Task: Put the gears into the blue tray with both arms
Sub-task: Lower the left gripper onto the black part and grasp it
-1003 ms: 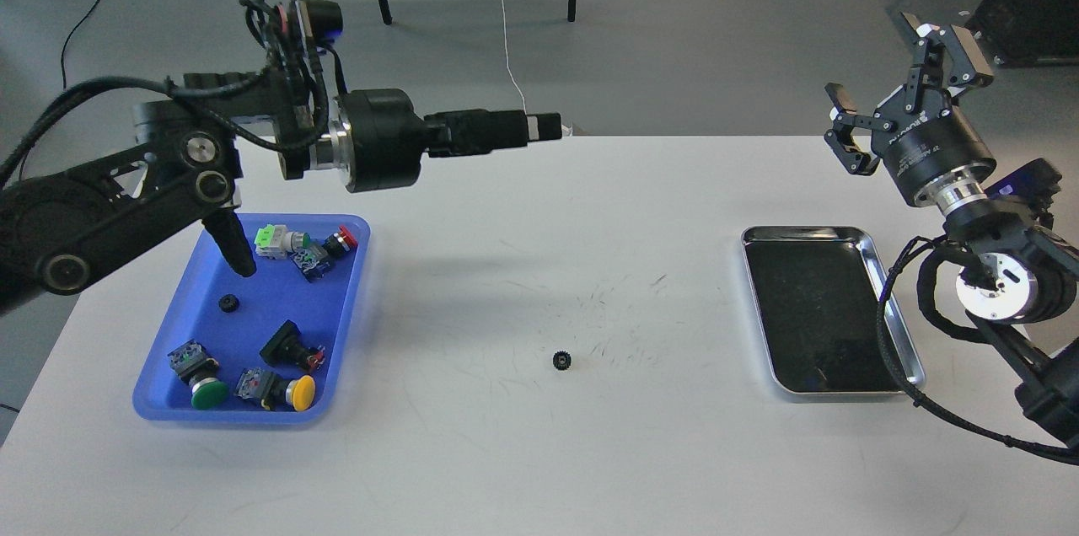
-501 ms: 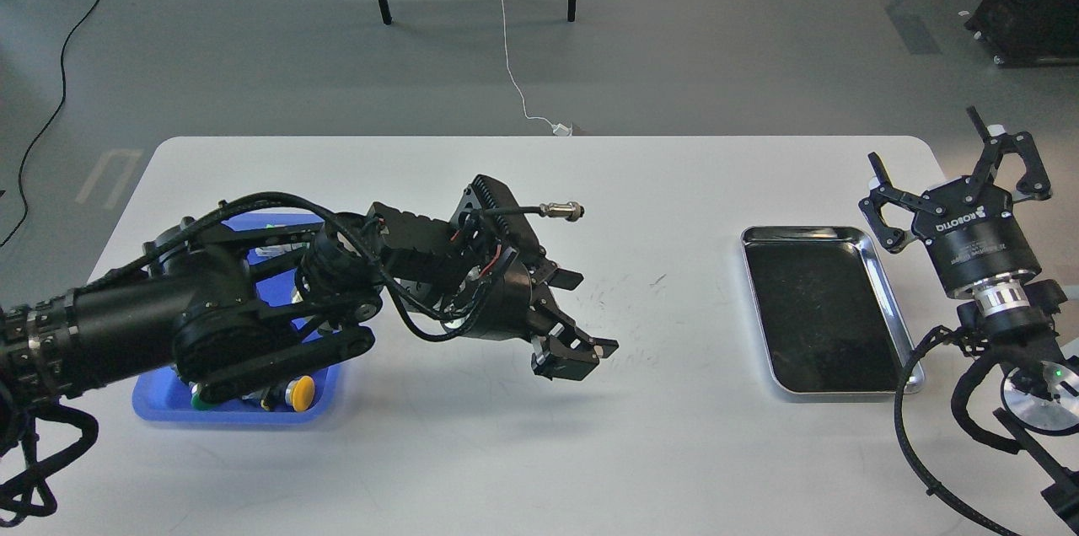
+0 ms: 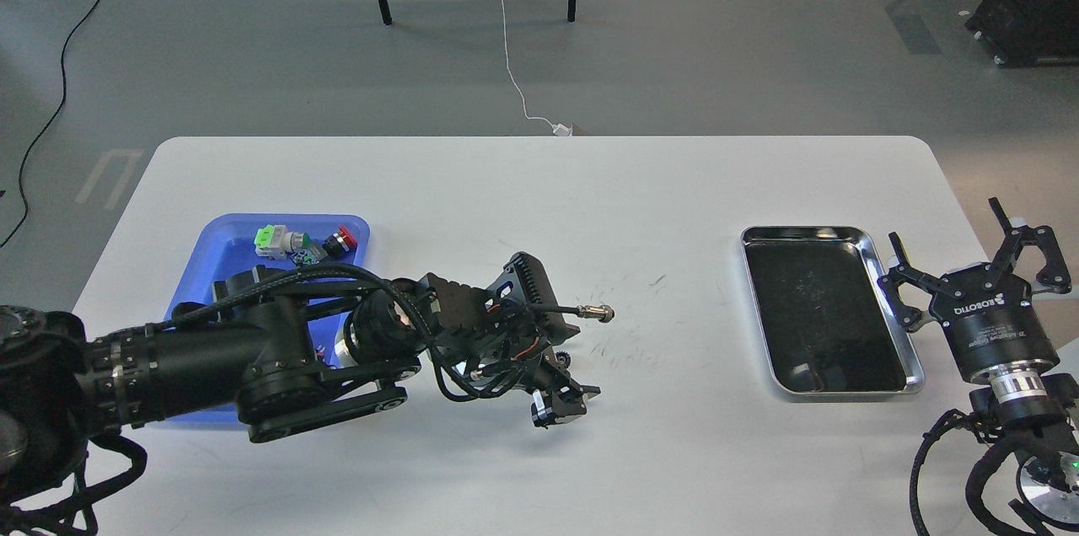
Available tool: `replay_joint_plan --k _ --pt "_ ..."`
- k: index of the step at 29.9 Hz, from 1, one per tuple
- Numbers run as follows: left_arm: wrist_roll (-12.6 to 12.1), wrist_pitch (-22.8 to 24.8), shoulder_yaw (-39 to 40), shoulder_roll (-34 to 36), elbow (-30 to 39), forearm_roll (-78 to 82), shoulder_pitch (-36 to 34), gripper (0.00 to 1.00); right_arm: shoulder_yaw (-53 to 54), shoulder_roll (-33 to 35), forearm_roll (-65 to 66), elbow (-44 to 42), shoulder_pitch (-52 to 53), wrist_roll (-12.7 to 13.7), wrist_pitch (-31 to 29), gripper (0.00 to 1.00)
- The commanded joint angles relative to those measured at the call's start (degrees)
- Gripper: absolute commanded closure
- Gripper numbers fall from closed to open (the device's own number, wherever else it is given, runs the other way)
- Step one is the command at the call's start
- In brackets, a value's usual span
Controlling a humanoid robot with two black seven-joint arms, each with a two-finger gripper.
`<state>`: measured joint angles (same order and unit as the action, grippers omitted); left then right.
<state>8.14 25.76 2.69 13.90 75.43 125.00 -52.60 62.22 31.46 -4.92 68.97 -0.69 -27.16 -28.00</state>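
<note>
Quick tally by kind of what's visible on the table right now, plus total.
Trays: 2, the blue tray and the steel tray
Push-button switches: 2 in view, the green-and-white one and the red-capped one
Gears: 1, the gear on the table
Total: 5 visible. The left arm covers most of the blue tray, so there may be more in it.

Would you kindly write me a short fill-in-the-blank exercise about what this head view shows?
1. The small black gear lies on the white ____, outside the blue tray.
2. The left gripper hangs close to the ____.
3. The steel tray has a ____ bottom.
4. The right gripper, beside the steel tray, holds ____.

Missing words: table; gear; dark; nothing
</note>
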Motion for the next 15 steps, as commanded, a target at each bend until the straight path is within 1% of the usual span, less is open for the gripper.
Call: replay_joint_plan --k 1,5,12,13,15 --pt "-0.1 0.0 -0.4 0.0 -1.9 0.0 0.1 0.46 -0.2 0.0 0.0 0.0 0.0 0.0 0.0 0.01" --pt "-0.1 -0.1 -0.1 -0.9 -4.8 0.0 0.8 0.50 -0.2 -0.1 0.0 0.1 0.0 0.0 0.0 0.01" --pt "-0.1 -0.4 -0.2 -1.2 -5.5 0.0 1.1 0.54 0.0 0.0 0.1 0.0 0.1 0.0 0.0 0.01" --pt "-0.1 -0.4 -0.2 -1.2 -5.8 0.0 1.3 0.56 0.0 0.1 0.2 -0.1 0.1 0.0 0.0 0.01" --pt "0.0 -0.4 -0.2 -1.2 -5.9 0.0 1.3 0.63 0.0 0.2 0.2 -0.2 0.1 0.0 0.0 0.01"
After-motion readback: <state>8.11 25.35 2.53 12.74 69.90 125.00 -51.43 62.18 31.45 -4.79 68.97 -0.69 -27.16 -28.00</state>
